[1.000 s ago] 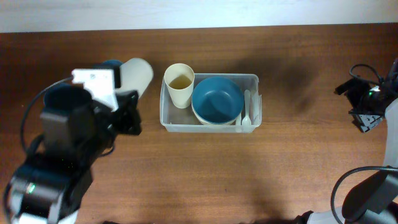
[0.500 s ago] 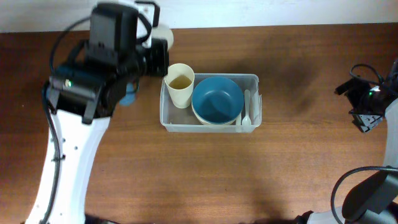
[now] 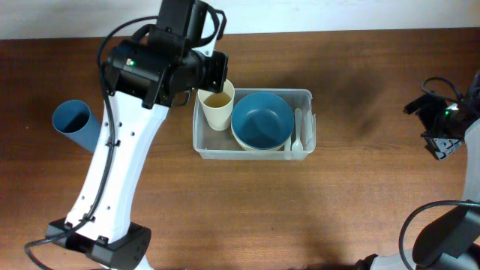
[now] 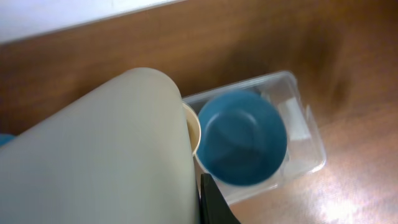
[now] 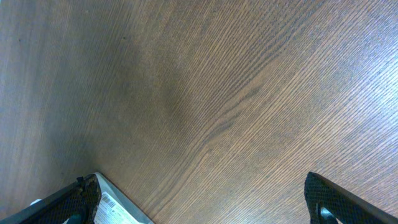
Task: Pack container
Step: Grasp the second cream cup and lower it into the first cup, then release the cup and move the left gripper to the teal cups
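At mid-tabletop, the container sits part-packed, with your left pincer holding a cream cup just over its left end.
Your left pincer is pinching the cream cup; your right pincer hangs spread wide, well off to the right. Expect the container to be light, thin-walled and slick, so take it by the stiffer rim at a short end, clear of the second cup, blue bowl and spoon inside.

Count — container 1, cream cup 2, blue cup 2, blue bowl 1, spoon 1.
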Tool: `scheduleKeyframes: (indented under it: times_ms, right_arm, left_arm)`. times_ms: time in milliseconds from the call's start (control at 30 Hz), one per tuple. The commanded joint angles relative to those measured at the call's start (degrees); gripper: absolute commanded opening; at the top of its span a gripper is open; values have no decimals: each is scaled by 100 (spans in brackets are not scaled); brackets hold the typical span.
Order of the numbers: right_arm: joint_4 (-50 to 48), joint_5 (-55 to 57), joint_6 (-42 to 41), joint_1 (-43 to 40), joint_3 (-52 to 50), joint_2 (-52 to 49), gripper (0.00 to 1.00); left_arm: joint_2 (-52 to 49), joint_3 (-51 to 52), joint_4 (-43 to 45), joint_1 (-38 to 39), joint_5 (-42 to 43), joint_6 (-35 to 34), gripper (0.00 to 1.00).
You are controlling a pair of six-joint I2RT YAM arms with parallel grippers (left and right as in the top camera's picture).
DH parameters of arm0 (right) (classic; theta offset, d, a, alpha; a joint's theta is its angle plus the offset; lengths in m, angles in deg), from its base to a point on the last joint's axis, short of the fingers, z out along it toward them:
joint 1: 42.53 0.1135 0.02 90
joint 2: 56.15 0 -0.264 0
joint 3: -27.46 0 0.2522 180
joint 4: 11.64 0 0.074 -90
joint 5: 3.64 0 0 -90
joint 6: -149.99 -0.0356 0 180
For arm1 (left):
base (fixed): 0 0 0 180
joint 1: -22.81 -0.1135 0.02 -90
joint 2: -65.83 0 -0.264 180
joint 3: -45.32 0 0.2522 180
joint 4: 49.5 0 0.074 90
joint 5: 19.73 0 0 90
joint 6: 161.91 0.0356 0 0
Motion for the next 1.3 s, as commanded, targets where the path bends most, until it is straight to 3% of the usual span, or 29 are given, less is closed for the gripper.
scheduleKeyframes:
  times_ms: [0, 567, 1100, 1267]
  right_arm:
    - [-2, -11, -50, -22, 85, 140, 99]
    - [-2, -11, -50, -22, 85, 140, 99]
    - [-2, -11, -50, -22, 85, 140, 99]
    - [-2, -11, -50, -22, 85, 140, 99]
  left_arm:
    - [-52, -107, -111, -4, -85, 155, 1]
    - [-529, -105, -516, 11, 70, 197, 2]
    - [-640, -105, -313, 173, 87, 240, 2]
    - [-640, -105, -313, 173, 87, 240, 27]
